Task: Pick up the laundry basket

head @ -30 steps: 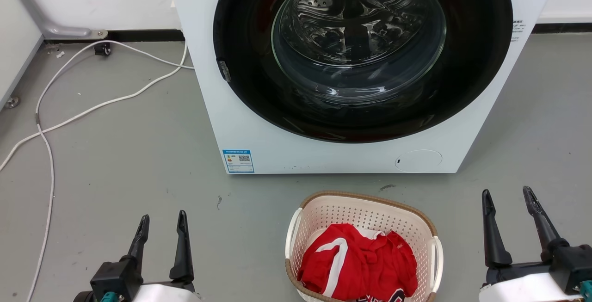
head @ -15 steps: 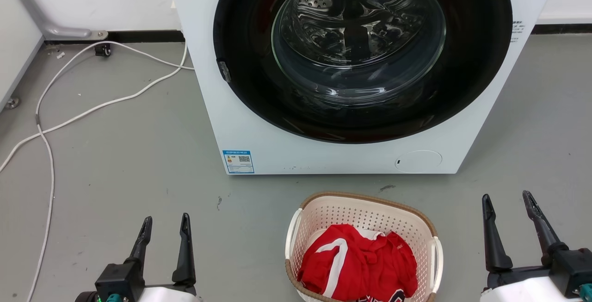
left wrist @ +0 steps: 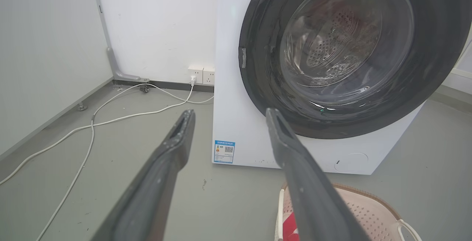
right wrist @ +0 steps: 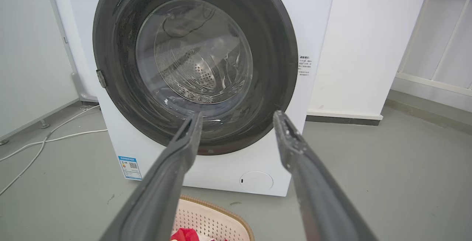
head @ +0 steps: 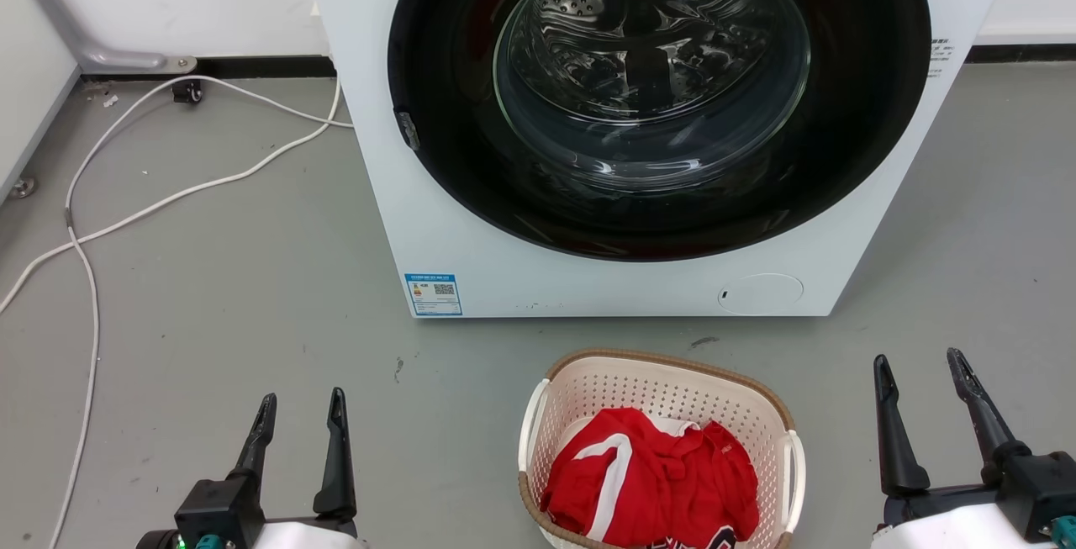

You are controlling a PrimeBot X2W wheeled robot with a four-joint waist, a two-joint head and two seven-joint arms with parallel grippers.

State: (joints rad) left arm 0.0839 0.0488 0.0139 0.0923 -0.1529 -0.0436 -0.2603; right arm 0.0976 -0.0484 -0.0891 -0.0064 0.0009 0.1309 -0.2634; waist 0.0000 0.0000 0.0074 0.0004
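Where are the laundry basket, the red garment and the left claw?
laundry basket [head: 664,389]: head view, far perforated inner wall.
red garment [head: 672,482]: head view, middle of the cloth.
left claw [head: 303,395]: head view, midway between its fingertips.

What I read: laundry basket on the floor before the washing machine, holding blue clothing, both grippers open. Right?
No. The head view shows red clothing, not blue, in the laundry basket. It sits before the washing machine, left gripper and right gripper open.
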